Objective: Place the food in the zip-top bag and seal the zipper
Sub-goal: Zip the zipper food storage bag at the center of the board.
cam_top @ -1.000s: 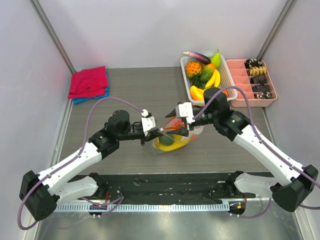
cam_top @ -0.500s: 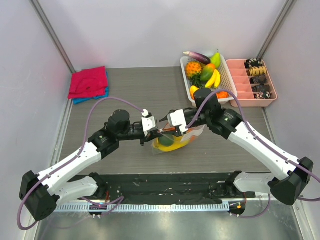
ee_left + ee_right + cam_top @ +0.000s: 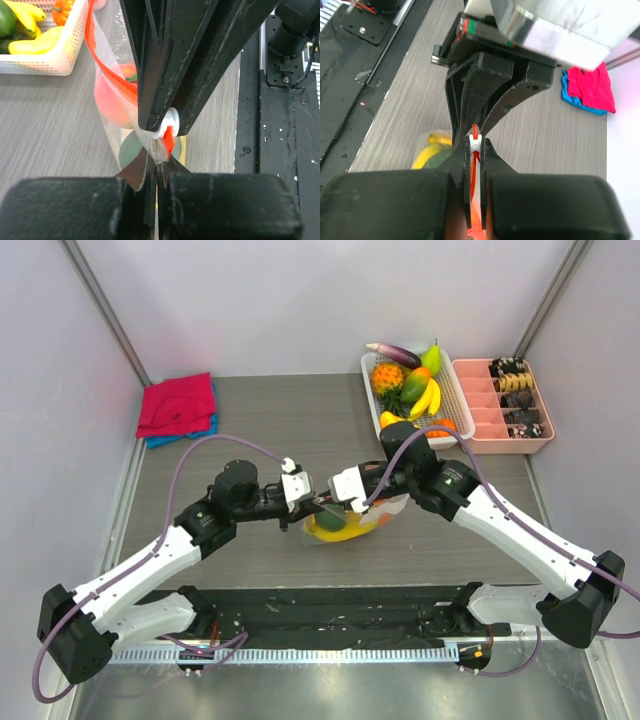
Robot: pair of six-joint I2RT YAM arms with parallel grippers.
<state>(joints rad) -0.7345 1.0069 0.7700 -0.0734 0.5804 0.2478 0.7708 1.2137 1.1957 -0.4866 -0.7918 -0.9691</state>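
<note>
Left gripper [image 3: 157,169], right gripper [image 3: 476,150] clamp one zipper [image 3: 107,75]; one zip-top bag [image 3: 378,512]

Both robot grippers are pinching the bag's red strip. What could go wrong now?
1. The left gripper and right gripper clamp the zipper at nearly the same spot, so they might bump.
2. The zip-top bag holds a banana and a green fruit; a tug could pull the thin strip out of the pinch.
3. I cannot tell whether the zipper's far stretch is sealed, so food might spill.
</note>
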